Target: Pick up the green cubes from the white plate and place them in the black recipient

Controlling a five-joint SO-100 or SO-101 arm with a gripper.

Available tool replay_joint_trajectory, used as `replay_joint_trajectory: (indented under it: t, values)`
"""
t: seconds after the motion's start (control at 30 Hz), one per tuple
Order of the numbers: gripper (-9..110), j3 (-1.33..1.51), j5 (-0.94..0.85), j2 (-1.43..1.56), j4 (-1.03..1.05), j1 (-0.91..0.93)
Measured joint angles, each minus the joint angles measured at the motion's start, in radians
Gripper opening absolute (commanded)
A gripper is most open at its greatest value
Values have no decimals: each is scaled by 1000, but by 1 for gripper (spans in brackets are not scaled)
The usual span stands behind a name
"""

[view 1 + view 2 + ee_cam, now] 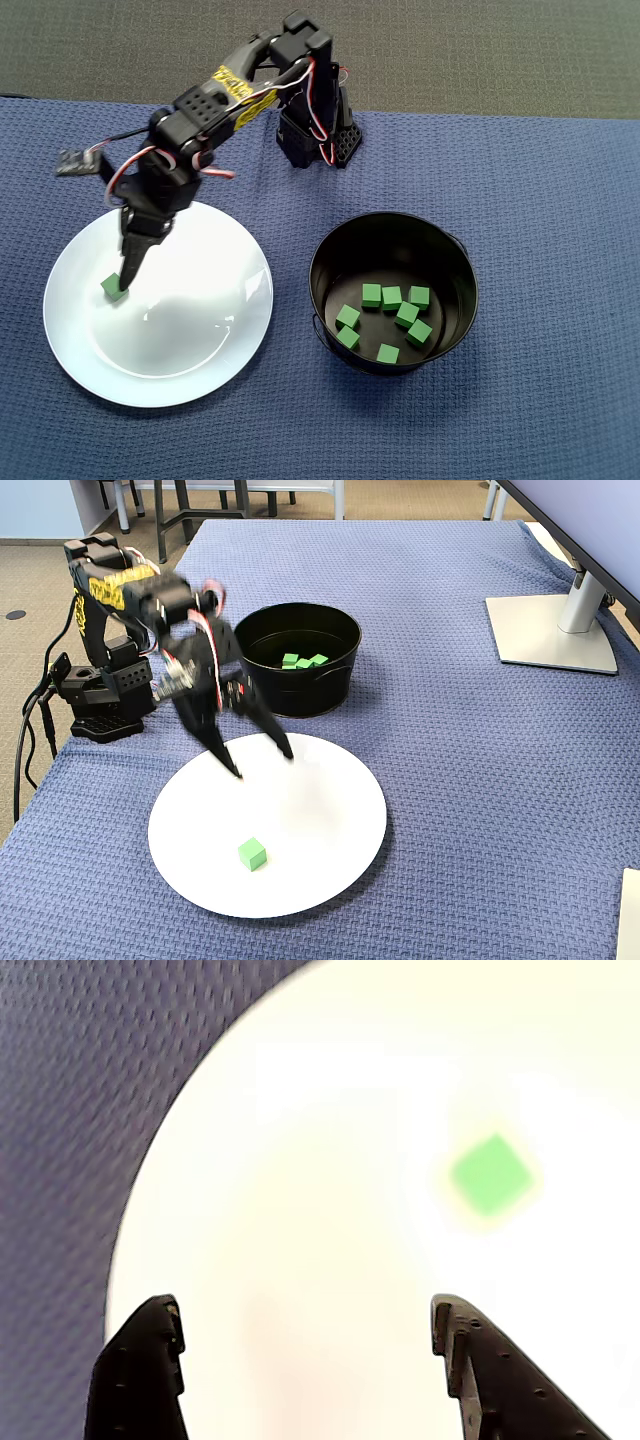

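We had eight cubes (391,297) in the pot (330,250) already, one cube (252,854) left on the plate (330,830), gripper (262,762) spread wide and empty.

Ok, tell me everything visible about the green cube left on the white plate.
The green cube is small, matte, bright green and sharp-edged. It rests flat and alone on the white plate, toward the rim away from the black pot. Nothing else touches it; the gripper hangs above the plate with jaws spread.
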Motion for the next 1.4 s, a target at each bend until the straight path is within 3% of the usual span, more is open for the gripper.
replay_joint_trajectory:
  t: [0.17,0.43,0.7,1.4]
  values:
    - [26,51,-308,-110,-267,63]
    - [25,146,-508,-199,-525,91]
    - [24,327,-557,-199,-721,63]
    - [23,368,-601,-206,-742,49]
